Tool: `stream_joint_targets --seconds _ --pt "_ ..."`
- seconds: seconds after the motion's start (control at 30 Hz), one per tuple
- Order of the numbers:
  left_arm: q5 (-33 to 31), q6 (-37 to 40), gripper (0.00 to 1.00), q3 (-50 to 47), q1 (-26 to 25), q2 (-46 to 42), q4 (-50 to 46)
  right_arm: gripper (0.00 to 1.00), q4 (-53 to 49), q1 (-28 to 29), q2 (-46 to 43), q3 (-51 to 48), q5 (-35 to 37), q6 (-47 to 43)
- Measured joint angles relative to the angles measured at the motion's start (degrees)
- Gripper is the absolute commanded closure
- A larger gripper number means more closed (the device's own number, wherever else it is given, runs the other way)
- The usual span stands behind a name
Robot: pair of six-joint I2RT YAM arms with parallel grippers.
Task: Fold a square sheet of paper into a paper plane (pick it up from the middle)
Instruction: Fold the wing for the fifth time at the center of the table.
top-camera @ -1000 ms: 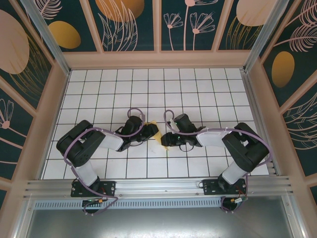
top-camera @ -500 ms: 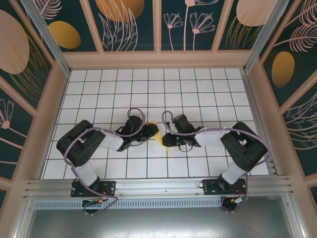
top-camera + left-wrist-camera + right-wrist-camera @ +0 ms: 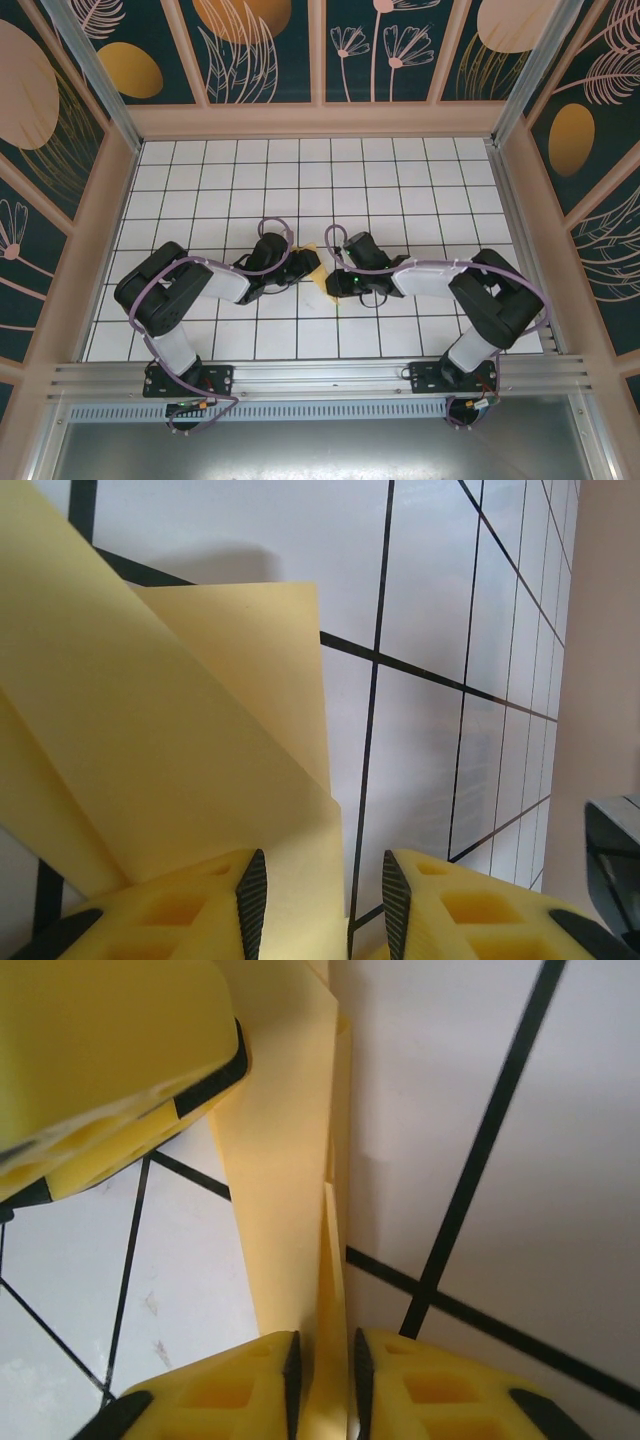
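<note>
The yellow-orange sheet of paper (image 3: 318, 273) lies folded into layered flaps on the white grid table, between my two grippers. My left gripper (image 3: 303, 268) sits low over its left side. In the left wrist view its jaws (image 3: 325, 892) stand apart, and the paper (image 3: 180, 740) reaches under the left finger, its edge lying in the gap. My right gripper (image 3: 335, 283) meets the paper from the right. In the right wrist view its pads (image 3: 327, 1372) are drawn close on an upright fold of the paper (image 3: 280, 1160). A yellow finger of the left gripper (image 3: 110, 1060) rests on that sheet.
The white tiled table (image 3: 300, 180) stretches free behind the grippers. Patterned walls (image 3: 90, 200) close in the left, right and back sides. A metal rail (image 3: 320, 378) with both arm bases runs along the near edge. A dark part of the right gripper (image 3: 615, 860) shows at the frame's right edge.
The right gripper has closed somewhat, its wrist turning a little. The left arm has stayed still.
</note>
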Motion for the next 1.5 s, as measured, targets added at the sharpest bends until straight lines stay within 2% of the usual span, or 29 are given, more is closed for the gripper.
stream_joint_targets --seconds 0.1,0.27,0.37,0.57,0.77,1.1,1.5 --pt "0.02 0.37 0.62 0.22 0.00 0.00 -0.52 0.68 -1.33 -0.63 -4.20 0.00 -0.44 1.01" --pt "0.20 0.81 0.62 0.76 0.00 0.07 -1.55 0.88 0.20 -2.49 -10.38 0.04 -4.98 1.64" --pt "0.22 0.83 0.62 0.87 0.00 0.09 -1.77 0.91 2.21 -2.12 -9.20 0.07 -9.35 2.47" --pt "0.37 0.85 0.62 0.96 0.02 0.15 -1.84 0.92 3.04 -0.76 -3.34 0.39 -12.13 2.67" --pt "0.42 1.03 0.62 1.25 0.04 0.17 -2.36 0.93 2.84 -0.48 0.59 1.88 -11.74 2.58" --pt "0.44 1.22 0.63 1.60 0.04 0.22 -3.04 0.93 2.78 -2.93 3.21 0.66 -9.86 2.43" --pt "0.57 1.22 0.63 1.77 0.04 0.37 -3.10 0.93 8.66 -4.31 3.23 -3.76 -11.41 3.78"
